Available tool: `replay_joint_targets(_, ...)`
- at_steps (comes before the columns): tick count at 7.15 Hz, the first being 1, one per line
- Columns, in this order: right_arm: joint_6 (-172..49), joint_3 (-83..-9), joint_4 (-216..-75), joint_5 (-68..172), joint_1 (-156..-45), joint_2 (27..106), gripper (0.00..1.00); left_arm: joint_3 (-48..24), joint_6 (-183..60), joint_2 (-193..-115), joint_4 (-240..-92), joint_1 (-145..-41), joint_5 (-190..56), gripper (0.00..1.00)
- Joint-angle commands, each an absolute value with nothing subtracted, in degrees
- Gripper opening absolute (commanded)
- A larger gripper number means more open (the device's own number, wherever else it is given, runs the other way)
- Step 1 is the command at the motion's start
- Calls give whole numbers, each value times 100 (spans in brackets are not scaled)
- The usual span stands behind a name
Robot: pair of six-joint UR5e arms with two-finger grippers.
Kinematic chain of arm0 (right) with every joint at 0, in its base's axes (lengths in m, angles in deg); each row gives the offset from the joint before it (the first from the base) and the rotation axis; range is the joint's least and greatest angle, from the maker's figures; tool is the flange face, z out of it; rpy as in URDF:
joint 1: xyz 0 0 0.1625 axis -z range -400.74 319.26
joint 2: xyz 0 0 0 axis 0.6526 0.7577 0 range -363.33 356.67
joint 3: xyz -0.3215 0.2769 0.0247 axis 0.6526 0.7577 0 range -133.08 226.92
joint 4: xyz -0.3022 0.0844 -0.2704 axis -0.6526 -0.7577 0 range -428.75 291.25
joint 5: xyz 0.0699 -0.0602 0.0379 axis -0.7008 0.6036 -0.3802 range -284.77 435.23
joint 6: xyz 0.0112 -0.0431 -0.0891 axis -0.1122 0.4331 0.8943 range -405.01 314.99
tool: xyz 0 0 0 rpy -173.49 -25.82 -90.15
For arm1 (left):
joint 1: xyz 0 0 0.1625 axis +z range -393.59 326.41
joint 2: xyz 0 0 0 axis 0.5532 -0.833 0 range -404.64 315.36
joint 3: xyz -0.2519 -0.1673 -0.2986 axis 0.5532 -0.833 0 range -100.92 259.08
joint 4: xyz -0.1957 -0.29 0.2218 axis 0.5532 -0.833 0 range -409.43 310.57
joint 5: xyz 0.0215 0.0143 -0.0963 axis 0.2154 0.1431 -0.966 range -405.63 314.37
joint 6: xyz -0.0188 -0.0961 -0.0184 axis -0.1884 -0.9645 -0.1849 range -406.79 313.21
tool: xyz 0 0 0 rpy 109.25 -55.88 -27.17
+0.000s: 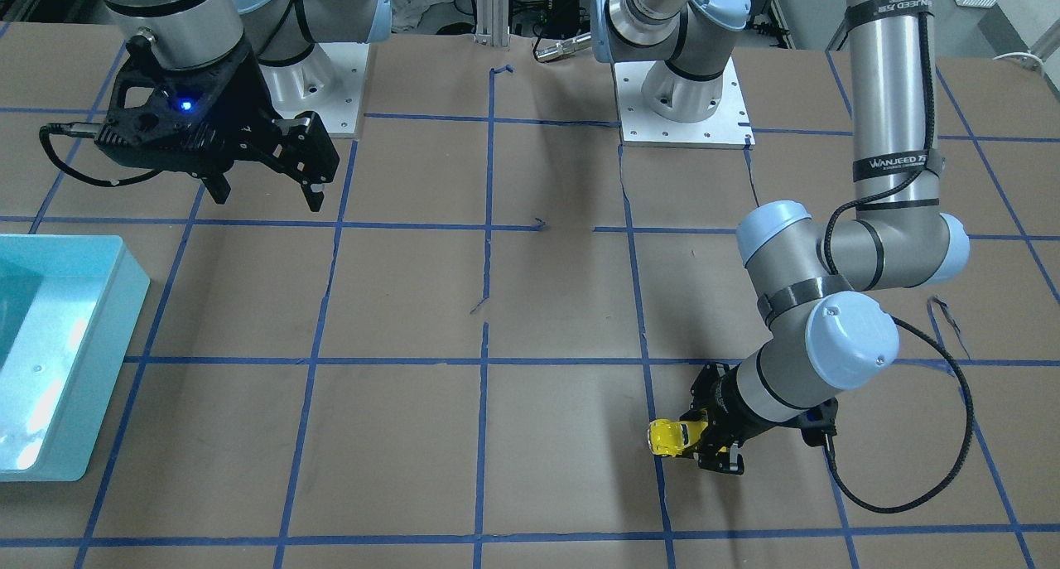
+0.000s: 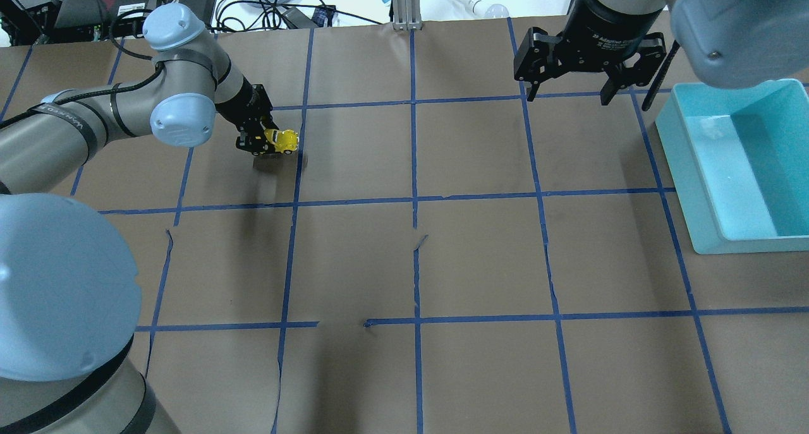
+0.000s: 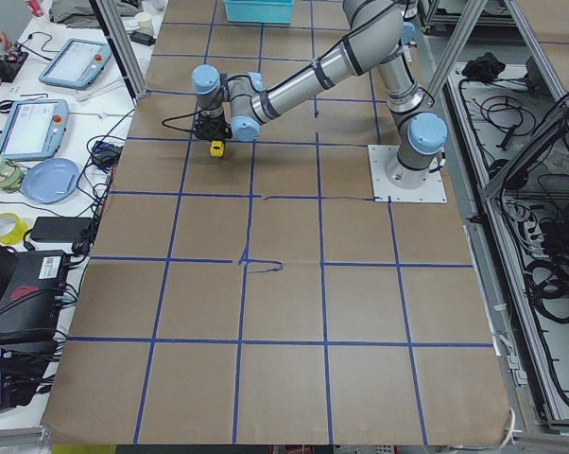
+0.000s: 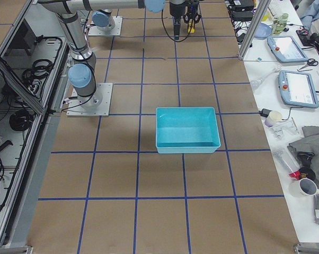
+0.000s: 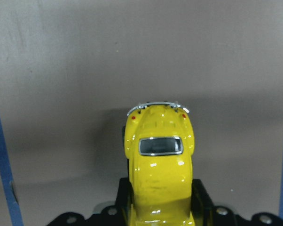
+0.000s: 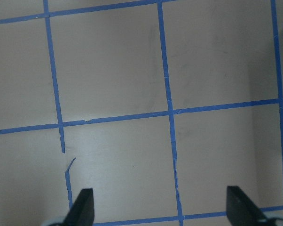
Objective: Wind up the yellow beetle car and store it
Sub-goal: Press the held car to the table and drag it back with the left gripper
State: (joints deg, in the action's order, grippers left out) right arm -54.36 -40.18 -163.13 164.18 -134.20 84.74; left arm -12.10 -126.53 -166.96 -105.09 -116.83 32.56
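The yellow beetle car (image 1: pixel 667 436) is held in my left gripper (image 1: pixel 700 441), which points nearly straight down, low over the brown paper on the table's far-left part. In the overhead view the car (image 2: pixel 284 140) sticks out of the left gripper (image 2: pixel 262 142) with its shadow just beneath. In the left wrist view the car (image 5: pixel 159 160) points away, rear window up, clamped at the bottom edge between the fingers. My right gripper (image 1: pixel 269 198) is open and empty, hanging above the table near the bin; it also shows in the overhead view (image 2: pixel 567 97) and in the right wrist view (image 6: pixel 161 207).
A light-blue open bin (image 2: pixel 708 187) stands on the table's right part; it also shows in the front view (image 1: pixel 91 362) and in the right side view (image 4: pixel 188 145). Blue tape lines grid the brown paper (image 2: pixel 417 257). Clutter lies on the bench beyond the far edge.
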Motion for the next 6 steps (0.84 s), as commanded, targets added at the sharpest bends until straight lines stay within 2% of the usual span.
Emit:
replay_joint_targets(1, -5450, -4061, -16315, 16383, -13426, 8456, 100, -1224, -12721, -16785, -10559, -11691, 2970, 0)
replay_joint_targets(6, -5451, -4246, -16631, 16383, -13426, 8456, 100, -1189, -12757, -16882, -10841, -11569, 2890, 0)
